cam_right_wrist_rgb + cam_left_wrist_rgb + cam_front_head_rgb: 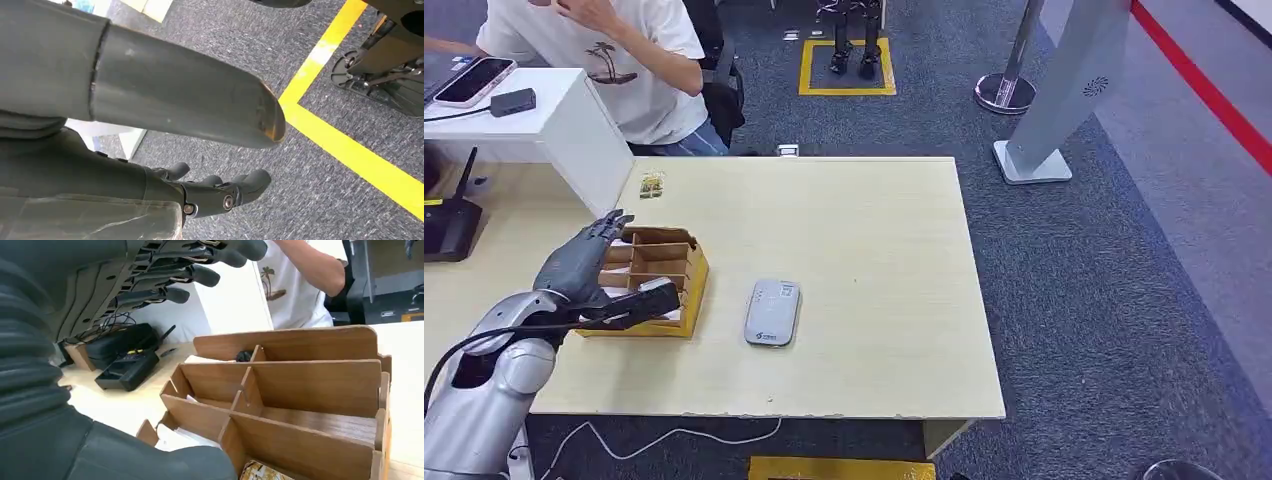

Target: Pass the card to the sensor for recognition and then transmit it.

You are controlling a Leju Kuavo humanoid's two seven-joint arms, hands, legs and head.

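Left hand [592,268] hovers with fingers spread, holding nothing, over the wooden card box [656,281], apparently to pick a card; grey sensor [772,312] lies beside it on the table [864,250].

Grey sensor [772,312] flat on table, just beside wooden card box [652,282].

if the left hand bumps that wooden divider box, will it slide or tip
Probably slide: the wooden divider box sits low and wide on the smooth table. It looks light, thin panels and mostly empty compartments, so a nudge from the left robot hand may shift it.
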